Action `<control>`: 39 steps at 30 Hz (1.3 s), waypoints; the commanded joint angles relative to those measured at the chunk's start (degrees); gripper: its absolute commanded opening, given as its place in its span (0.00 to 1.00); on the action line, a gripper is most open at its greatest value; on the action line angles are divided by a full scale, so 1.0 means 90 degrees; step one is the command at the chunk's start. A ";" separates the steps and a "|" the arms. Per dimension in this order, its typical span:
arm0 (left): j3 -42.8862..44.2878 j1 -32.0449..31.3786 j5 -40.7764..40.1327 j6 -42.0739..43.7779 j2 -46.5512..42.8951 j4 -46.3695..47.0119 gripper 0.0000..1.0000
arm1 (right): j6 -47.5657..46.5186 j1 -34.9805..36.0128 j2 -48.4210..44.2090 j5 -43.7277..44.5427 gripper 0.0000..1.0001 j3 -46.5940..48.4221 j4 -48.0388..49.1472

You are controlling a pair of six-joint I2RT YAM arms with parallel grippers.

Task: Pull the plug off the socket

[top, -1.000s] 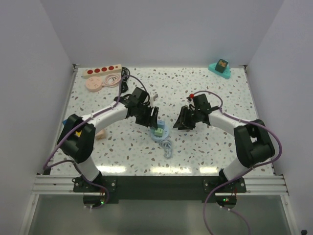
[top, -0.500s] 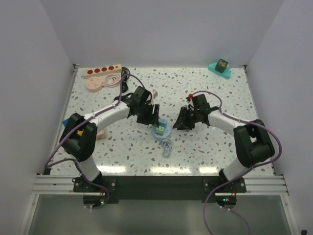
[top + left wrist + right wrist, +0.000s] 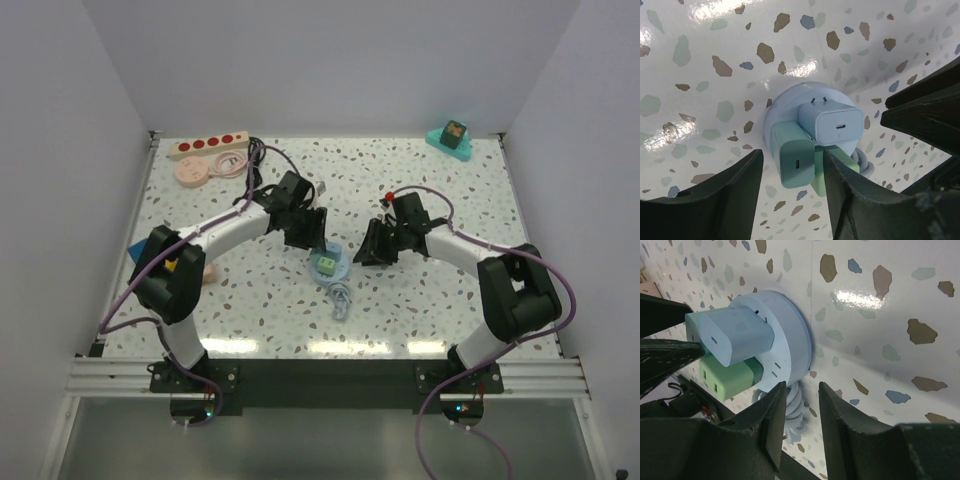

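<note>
While your left gripper (image 3: 312, 238) and right gripper (image 3: 368, 250), both parted, flank it on the bench (image 3: 450, 200), the round light-blue socket (image 3: 784, 98) holds a pale-blue plug (image 3: 832, 125), a teal plug (image 3: 792, 156) and a green plug (image 3: 730, 382).

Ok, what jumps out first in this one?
Both arms meet mid-table: the left gripper and right gripper, both open, flank a round light-blue disc carrying blue and green chargers. The cream power strip with red outlets lies at the far left corner, away from both.

Nothing readable anywhere tbh. No text, labels, brand marks or numbers show up clearly in any view.
</note>
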 commanded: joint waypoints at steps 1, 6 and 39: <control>0.0194 -0.0033 0.0019 0.0337 0.0290 -0.0165 0.55 | -0.0071 0.0016 -0.0025 -0.0165 0.36 -0.0035 0.0163; 0.0223 -0.0189 0.0116 0.0455 0.0417 -0.0215 0.54 | -0.0110 0.0026 0.0023 -0.0175 0.35 0.0004 0.0134; -0.1026 0.0631 0.2956 -0.0668 -0.0305 0.2450 0.00 | 0.0933 0.0221 0.0609 -0.1072 0.60 -0.1323 0.3091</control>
